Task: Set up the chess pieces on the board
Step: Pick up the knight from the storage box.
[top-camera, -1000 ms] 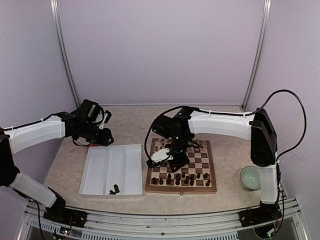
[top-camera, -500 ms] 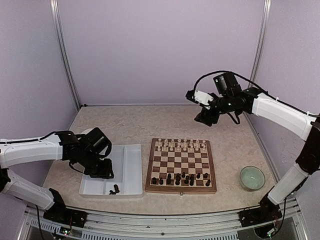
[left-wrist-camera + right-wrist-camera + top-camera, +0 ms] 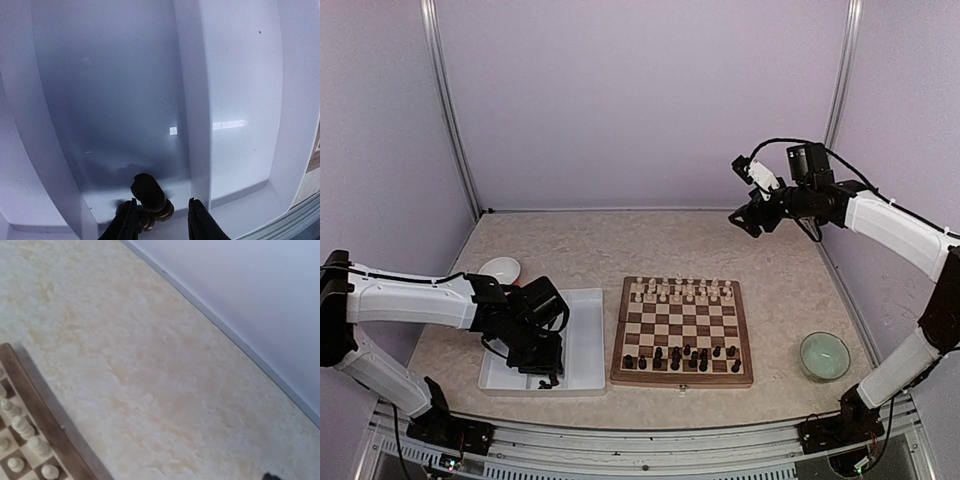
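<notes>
The board [image 3: 682, 381] lies in the middle of the table, with several dark chess pieces [image 3: 680, 355] on its near rows. More dark chess pieces [image 3: 149, 191] lie toppled in the near end of a white tray [image 3: 582, 330]. My left gripper [image 3: 161, 204] hangs low over them, open. One lying piece sits between its fingers, close to the left finger and apart from the right one. My right gripper [image 3: 742, 218] is raised high at the back right, far from the board, open and empty. Its wrist view shows bare table, a wall and a corner of the board [image 3: 45, 420] with white pieces.
Cream-white figures [image 3: 680, 292] fill the board's far rows. A green bowl [image 3: 823, 355] stands right of the board. A small white dish [image 3: 500, 269] sits behind the tray. The tray's divider ridge [image 3: 190, 75] runs just right of my left fingers.
My right arm lifted off the board and swung up to the back right, its jaws opening. My left arm came forward and down into the tray's near end, over the dark pieces.
</notes>
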### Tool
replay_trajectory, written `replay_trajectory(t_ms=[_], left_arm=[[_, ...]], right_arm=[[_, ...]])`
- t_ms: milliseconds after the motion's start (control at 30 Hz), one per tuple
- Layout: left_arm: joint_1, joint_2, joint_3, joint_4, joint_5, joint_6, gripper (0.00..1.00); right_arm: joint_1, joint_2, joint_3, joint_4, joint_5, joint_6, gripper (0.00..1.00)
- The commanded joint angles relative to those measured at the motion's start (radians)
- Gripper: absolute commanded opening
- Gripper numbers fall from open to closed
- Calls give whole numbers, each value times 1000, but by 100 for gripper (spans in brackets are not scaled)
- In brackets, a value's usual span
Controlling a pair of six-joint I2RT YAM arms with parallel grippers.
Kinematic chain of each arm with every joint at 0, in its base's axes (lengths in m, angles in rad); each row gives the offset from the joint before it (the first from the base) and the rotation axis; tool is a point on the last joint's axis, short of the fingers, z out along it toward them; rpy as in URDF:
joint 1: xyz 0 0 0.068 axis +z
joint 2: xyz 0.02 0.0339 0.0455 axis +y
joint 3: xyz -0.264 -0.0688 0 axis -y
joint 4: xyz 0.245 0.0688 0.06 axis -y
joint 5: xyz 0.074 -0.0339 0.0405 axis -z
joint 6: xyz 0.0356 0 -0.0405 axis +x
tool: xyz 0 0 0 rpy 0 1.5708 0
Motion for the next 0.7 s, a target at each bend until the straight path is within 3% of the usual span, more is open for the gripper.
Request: replay_trajectory(t_ms=[0,133,300,433,667], left_arm=[[-3,40,11,-13,-30,-36,36],[9,69,-19,59,-9,-28,36],[36,108,-33,153,37,-8,29],[55,118,-32,177,52,5,13],[75,45,45,71,-59,63,6]], right_arm=[[3,-43,-21,36,-49,15,88],[3,-40,-31,36,-65,12,87],[4,-35,-39,38,-76,11,87],[4,-38,-47,42,-82,9,86],[3,-28,-55,45,-102,5,85]])
